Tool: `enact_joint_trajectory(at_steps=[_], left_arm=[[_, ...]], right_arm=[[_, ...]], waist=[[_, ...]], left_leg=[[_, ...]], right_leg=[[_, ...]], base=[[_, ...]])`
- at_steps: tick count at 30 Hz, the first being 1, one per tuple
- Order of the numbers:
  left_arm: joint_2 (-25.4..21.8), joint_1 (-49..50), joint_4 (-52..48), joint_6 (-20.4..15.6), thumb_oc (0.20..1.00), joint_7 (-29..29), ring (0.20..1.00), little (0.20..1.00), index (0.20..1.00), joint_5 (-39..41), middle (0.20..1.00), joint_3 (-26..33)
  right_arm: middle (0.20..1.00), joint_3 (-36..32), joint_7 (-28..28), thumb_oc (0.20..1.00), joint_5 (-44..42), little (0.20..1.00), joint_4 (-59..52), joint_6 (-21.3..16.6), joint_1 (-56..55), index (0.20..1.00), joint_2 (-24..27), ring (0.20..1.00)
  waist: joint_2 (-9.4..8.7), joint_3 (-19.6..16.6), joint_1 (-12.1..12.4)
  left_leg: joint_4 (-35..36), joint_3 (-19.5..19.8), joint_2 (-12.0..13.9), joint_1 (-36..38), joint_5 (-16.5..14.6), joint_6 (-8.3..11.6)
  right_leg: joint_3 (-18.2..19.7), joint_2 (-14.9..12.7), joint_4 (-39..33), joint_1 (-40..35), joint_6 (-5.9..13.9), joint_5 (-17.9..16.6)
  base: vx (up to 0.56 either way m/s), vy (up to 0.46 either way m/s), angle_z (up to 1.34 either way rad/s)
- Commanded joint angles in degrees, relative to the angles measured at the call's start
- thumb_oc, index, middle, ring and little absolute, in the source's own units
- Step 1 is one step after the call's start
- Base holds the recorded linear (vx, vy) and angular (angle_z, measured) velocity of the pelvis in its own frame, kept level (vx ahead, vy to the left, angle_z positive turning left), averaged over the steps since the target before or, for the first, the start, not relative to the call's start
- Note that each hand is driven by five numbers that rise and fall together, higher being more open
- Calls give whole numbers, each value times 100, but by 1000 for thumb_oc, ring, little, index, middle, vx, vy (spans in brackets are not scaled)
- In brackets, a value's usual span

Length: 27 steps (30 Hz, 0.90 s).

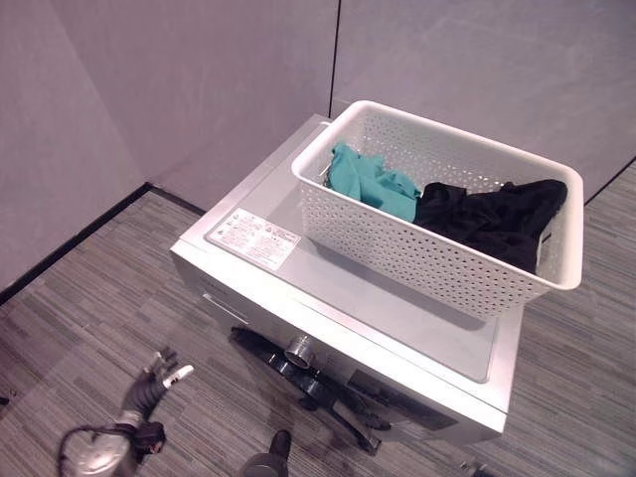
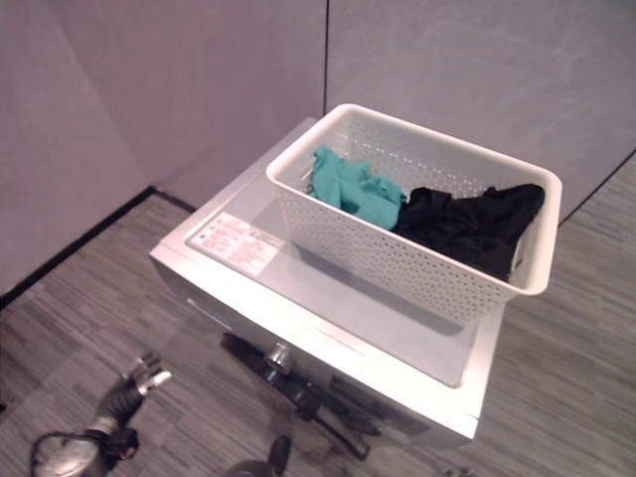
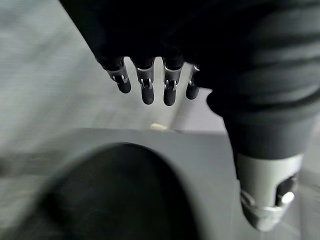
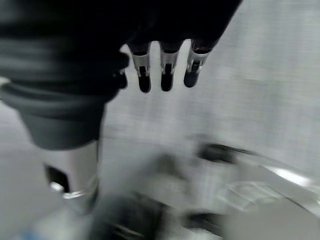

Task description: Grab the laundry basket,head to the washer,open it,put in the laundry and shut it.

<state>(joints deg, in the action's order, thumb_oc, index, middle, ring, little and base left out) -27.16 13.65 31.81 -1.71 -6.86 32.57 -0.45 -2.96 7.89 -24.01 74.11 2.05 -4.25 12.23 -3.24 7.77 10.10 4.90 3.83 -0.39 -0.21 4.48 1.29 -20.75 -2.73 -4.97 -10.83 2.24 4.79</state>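
Note:
The white perforated laundry basket (image 1: 417,253) stands on top of the silver washer (image 1: 328,283), toward its back right. In it lie a teal garment (image 1: 373,184) and a black garment (image 1: 492,219). The washer's dark round door (image 1: 318,383) hangs out from its front, swung open. My left hand (image 1: 159,370) is low over the floor, left of the door, with straight fingers (image 3: 147,85) that hold nothing; a dark round shape lies past them. In the right wrist view my right hand's fingers (image 4: 165,75) are also straight and bare, with the blurred washer front beyond.
Grey partition walls (image 1: 199,89) meet in a corner to the left of the washer. A white label (image 1: 256,237) sits on the washer's front left top. Striped grey floor (image 1: 89,318) stretches to the left and to the right of the machine.

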Motion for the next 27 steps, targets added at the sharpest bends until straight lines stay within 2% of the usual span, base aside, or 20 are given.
enact_joint_trajectory(at_steps=[1, 7, 12, 20, 27], left_arm=[[56, -224, 717, -143, 1000, -35, 1000, 1000, 1000, -561, 1000, 93], [546, -594, 2555, -261, 1000, 89, 1000, 1000, 1000, -1360, 1000, -274], [898, -730, 3235, -266, 1000, 261, 1000, 1000, 1000, -1702, 1000, -562], [982, -832, 3240, -369, 1000, 444, 1000, 1000, 1000, -1722, 1000, -659], [980, -829, 3171, -438, 1000, 506, 1000, 1000, 1000, -1823, 1000, -743]], right_arm=[[1000, 121, 4, 1000, -117, 1000, 391, -15, 39, 1000, 248, 1000], [1000, 335, -41, 1000, 244, 1000, 1168, 162, 125, 1000, 41, 1000], [1000, 531, -284, 1000, 584, 1000, 1263, 125, 179, 1000, 36, 1000], [1000, 873, -390, 1000, 852, 1000, 1002, 5, 216, 1000, 86, 1000], [1000, 1210, -437, 1000, 1262, 1000, 921, -8, 174, 1000, 81, 1000]], waist=[[175, -36, 188], [323, -60, 156], [438, -69, 44], [467, -101, -68], [456, -96, -60]], left_leg=[[-169, 59, 396, -176, -182, 13], [-164, 108, 353, -179, -188, -5], [-132, 101, 331, -142, -189, -16], [-91, 113, 325, -153, -150, -13], [-81, 125, 322, -116, -158, -9]], right_leg=[[-286, -342, 138, 212, 288, -38], [-361, -375, 106, 199, 271, -37], [-356, -397, 60, 188, 271, -60], [-335, -419, 27, 205, 272, -86], [-344, -428, 30, 181, 273, -85]], base=[[-26, 33, 14], [-8, 44, 4], [-4, 56, -1], [-3, 15, 0], [0, 0, 0]])
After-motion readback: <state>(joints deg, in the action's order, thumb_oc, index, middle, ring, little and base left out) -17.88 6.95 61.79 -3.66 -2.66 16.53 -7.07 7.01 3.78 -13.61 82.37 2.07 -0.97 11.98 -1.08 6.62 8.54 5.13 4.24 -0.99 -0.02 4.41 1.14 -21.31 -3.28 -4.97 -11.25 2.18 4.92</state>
